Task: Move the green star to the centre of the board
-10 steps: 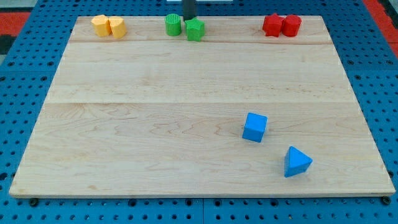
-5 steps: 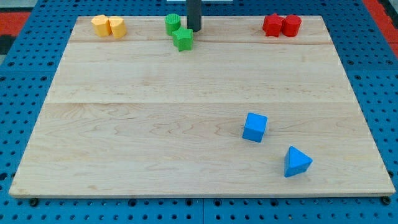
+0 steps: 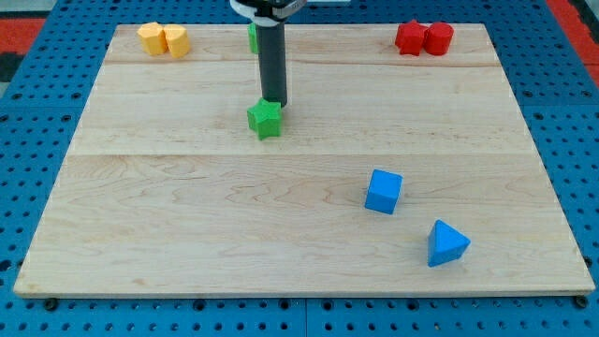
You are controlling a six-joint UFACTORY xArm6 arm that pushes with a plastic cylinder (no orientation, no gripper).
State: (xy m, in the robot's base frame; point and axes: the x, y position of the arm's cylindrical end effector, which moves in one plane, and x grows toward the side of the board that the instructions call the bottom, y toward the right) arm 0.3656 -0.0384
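The green star [image 3: 265, 119] lies on the wooden board [image 3: 187, 206], left of the middle and in the upper half. My tip [image 3: 273, 101] stands right at the star's upper right edge, touching or nearly touching it. The dark rod rises from there to the view's top and hides most of a second green block [image 3: 253, 37] at the top edge.
Two yellow blocks [image 3: 163, 39] sit together at the top left. Two red blocks [image 3: 423, 37] sit together at the top right. A blue cube [image 3: 383, 191] and a blue triangular block [image 3: 446, 243] lie at the lower right.
The green star has slid from the top edge down toward the view's bottom and slightly left. My tip has followed it down the board, and the rod now hides most of the other green block.
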